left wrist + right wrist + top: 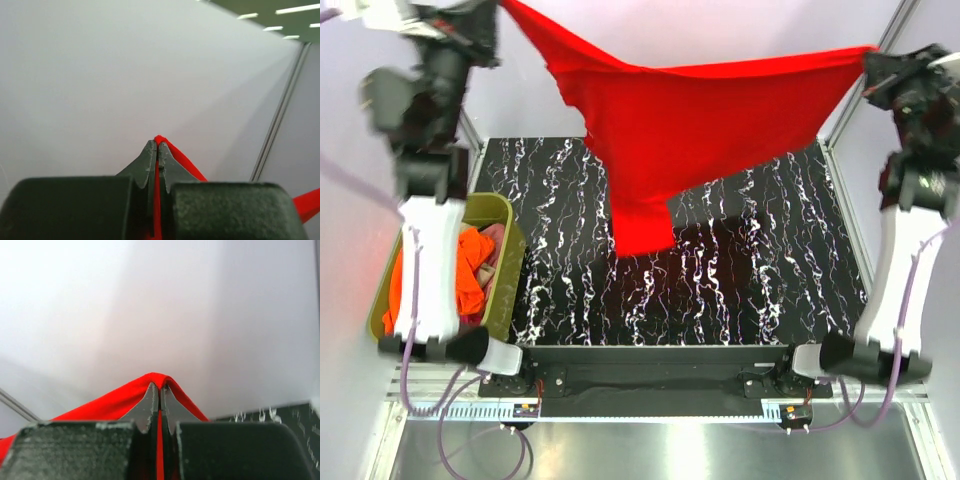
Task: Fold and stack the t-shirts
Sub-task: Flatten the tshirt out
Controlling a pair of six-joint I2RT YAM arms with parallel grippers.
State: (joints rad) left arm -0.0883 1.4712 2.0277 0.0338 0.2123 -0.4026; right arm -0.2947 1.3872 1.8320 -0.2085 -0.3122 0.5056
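Left pincer (158,146) and right pincer (160,386) each pinch the red t-shirt (720,110), apparently by its hem, above the bench (570,250)

Olive tub (508,265) left of black marbled tabletop (720,290)

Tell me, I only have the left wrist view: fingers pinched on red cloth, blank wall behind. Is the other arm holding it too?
Observer: Yes, the right gripper is shut on another edge of the red t-shirt.
Operator: Is it off the table?
Observer: It hangs stretched high, and its lowest flap seems clear of the black table.
Operator: Any other shirts around?
Observer: An orange shirt lies in the green tub at the table's left edge.
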